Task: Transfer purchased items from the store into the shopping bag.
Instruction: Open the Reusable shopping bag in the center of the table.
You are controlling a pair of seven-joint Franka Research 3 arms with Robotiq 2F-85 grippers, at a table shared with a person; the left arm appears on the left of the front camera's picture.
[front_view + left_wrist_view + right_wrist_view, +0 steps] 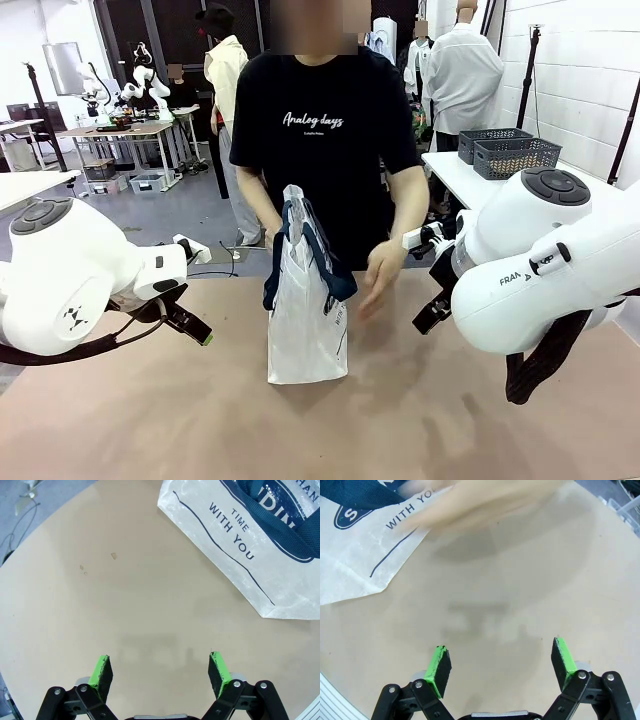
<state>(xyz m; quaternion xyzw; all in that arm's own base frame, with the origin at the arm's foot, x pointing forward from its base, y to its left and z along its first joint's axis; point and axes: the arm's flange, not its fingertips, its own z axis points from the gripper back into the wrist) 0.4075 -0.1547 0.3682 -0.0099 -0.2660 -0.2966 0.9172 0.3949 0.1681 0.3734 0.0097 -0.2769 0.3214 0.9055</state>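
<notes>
Tabletop (125,605) beneath left gripper (159,662), jaws spread

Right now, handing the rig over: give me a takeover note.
Left gripper: jaws open, empty, over the tan table.
Right gripper: jaws open, empty, above bare tabletop.
Translucent white plastic shopping bag with navy straps: upright mid-table, person's hand behind it, their other hand beside it.
Done: bag set out.
Left: item transfers; bag contents can't be told.
</notes>
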